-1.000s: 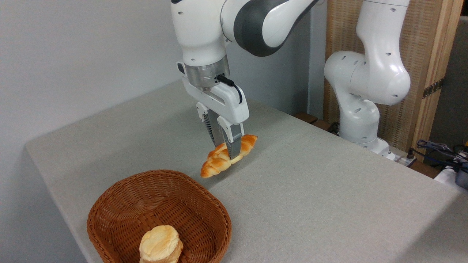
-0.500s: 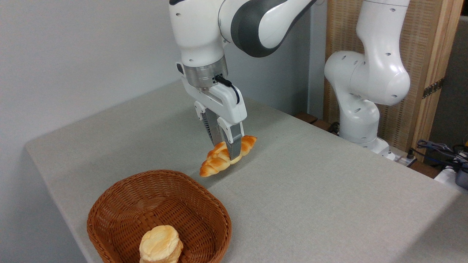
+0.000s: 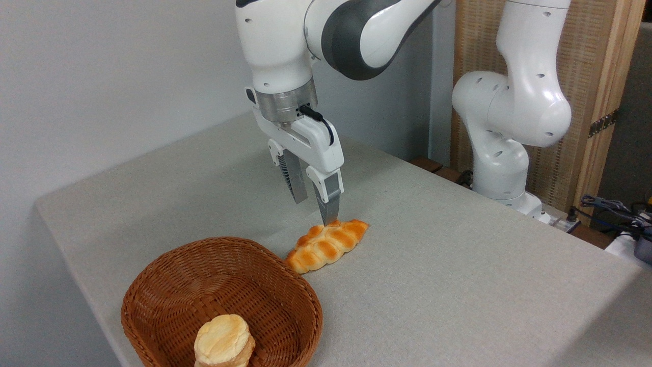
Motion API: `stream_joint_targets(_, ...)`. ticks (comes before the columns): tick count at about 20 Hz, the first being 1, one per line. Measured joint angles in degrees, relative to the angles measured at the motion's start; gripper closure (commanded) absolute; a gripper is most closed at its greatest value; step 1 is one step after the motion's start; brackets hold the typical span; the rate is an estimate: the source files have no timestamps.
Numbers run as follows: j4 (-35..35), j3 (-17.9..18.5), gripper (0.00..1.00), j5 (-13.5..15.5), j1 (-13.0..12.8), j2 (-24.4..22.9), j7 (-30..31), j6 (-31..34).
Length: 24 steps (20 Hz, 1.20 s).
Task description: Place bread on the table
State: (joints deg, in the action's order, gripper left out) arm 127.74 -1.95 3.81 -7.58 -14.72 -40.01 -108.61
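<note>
The bread (image 3: 327,244), a glossy golden braided loaf, lies flat on the grey table (image 3: 433,285) just to the right of the basket's far rim. My gripper (image 3: 315,209) hangs right above the loaf's far side, open, with nothing between its fingers. The tip of the nearer finger (image 3: 330,206) ends just over the loaf's top edge; I cannot tell whether it touches.
A brown wicker basket (image 3: 168,285) stands at the front left with a pale round stacked bun (image 3: 224,340) in it. The arm's white base (image 3: 504,158) rises at the back right, with cables (image 3: 611,211) beyond it. The table's left edge is near the basket.
The gripper has opened and let the bread go. The loaf dropped out of the fingers and now lies on the table, a bit lower and to the right in the picture.
</note>
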Motion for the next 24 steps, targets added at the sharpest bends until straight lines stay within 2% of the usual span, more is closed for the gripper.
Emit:
stream_joint_targets(4,-1.9,0.4,0.00,0.0,0.0,-0.3,0.1,-0.2)
stream_joint_targets(9,-10.8,3.6,0.00,0.0,0.2,-0.1,0.1,-0.1)
stream_joint_targets(13,-18.8,5.7,0.00,0.0,0.3,4.0,0.1,3.9)
stream_joint_targets(18,-27.4,6.2,0.00,0.0,0.5,10.5,0.1,8.3)
stream_joint_targets(24,-29.6,6.7,0.00,-0.1,0.6,11.7,0.1,9.0)
